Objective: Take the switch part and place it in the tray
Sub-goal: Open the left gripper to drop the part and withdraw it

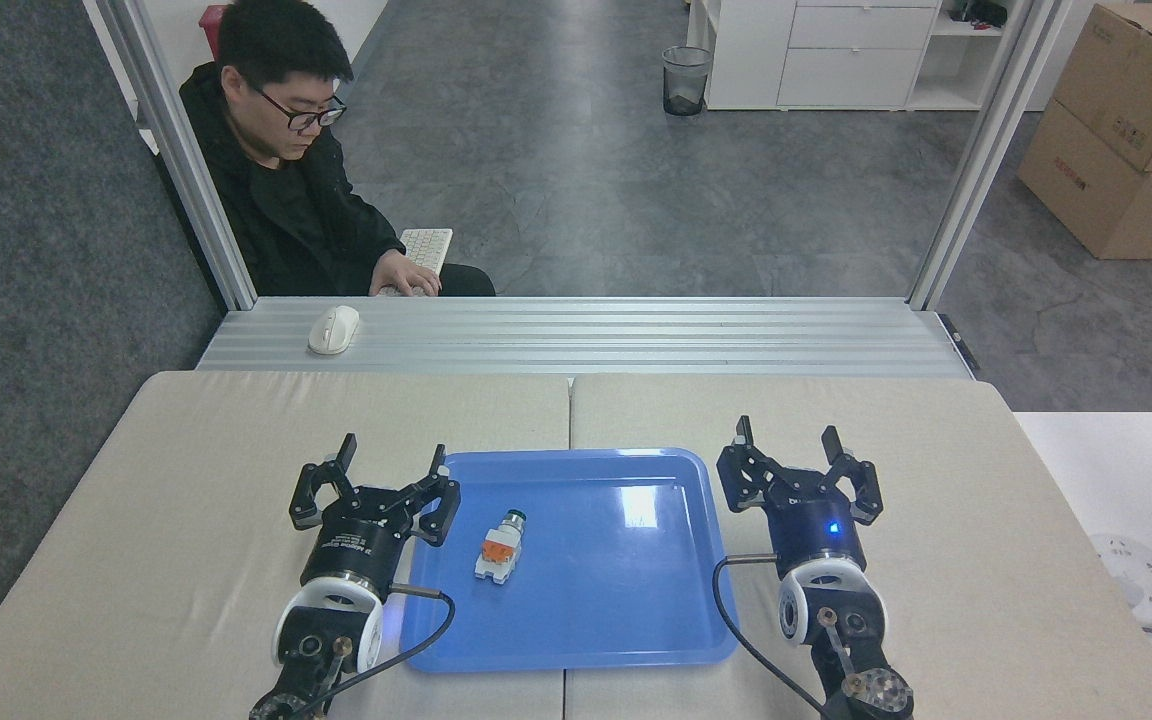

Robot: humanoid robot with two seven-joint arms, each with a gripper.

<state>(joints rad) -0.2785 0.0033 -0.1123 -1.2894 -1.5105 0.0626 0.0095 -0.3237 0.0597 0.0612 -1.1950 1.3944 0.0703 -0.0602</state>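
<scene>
The switch part, white with an orange middle and a silver-green cap, lies inside the blue tray near its left side. My left gripper is open and empty, standing over the tray's left rim, to the left of the part and apart from it. My right gripper is open and empty just past the tray's right rim.
A person sits beyond the table at the back left with a hand on a keyboard. A white mouse lies on the metal ledge. Cardboard boxes stand far right. A white power strip lies at the right edge.
</scene>
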